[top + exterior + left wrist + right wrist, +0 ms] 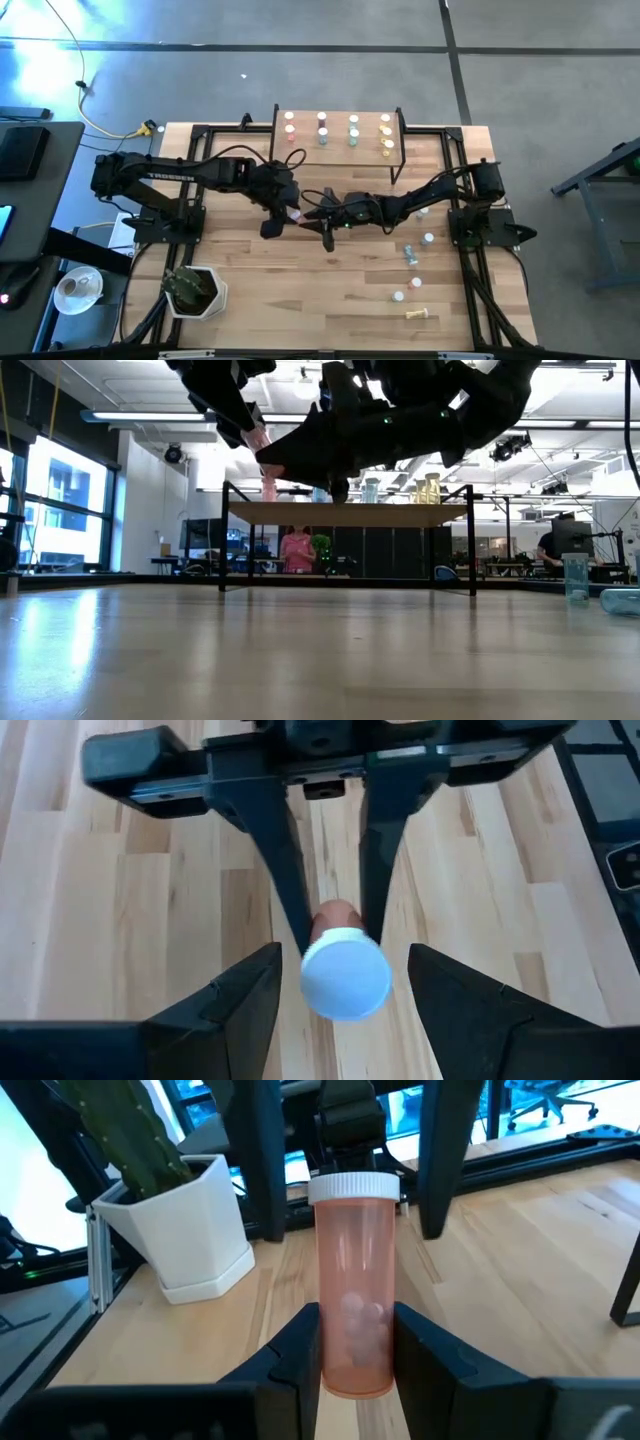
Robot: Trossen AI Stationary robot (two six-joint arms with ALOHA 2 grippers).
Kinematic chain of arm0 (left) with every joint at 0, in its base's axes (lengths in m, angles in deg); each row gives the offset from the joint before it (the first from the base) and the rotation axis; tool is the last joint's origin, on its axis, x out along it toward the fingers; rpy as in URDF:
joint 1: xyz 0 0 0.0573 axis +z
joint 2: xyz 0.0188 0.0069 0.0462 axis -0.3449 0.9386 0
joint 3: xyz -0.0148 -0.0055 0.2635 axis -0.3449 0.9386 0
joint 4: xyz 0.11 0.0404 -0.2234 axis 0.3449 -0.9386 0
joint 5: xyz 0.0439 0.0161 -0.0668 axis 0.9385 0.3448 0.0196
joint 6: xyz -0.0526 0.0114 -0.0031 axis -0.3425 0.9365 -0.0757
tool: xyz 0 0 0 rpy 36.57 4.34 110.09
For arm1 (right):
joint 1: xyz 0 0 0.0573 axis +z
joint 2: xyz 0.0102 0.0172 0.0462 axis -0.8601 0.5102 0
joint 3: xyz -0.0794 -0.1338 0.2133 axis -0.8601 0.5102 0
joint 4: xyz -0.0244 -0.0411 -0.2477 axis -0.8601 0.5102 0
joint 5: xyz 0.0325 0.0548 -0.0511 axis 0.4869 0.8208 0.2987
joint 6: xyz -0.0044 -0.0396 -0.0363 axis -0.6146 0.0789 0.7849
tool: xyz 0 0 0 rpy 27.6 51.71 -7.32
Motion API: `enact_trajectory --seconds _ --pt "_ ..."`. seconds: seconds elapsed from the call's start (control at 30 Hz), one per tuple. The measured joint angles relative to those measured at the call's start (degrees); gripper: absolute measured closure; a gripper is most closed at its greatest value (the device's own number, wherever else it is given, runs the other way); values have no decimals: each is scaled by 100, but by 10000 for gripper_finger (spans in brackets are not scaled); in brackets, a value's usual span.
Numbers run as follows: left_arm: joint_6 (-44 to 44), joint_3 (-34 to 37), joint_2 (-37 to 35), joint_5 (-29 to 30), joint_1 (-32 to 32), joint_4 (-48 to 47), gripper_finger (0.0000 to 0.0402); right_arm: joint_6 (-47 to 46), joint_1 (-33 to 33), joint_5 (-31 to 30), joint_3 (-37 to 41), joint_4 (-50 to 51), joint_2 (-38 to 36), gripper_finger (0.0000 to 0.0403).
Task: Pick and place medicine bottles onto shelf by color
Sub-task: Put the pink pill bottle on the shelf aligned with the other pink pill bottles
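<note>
Right hand grasps pink bottle mid-air above table; left hand released around cap. Shelf holds about nine; several remain on table.

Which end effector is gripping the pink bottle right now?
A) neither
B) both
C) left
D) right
D: the right end effector is shut on the pink bottle, while the left end effector stands open around its white cap, fingers clear of it.
</note>
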Motion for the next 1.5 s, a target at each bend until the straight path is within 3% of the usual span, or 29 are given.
enact_trajectory --seconds 0.2,0.83,1.2,1.5 --pt "8 0 0 0 -34 28 202 -4 0 0 0 -129 0 313" --pt "52 0 0 -1 -37 95 283 -4 0 0 0 -136 0 313" --pt "60 0 0 0 -34 95 285 -3 0 0 0 -144 0 312" --pt "159 0 0 38 -34 75 286 -2 0 -131 2 -143 0 258"
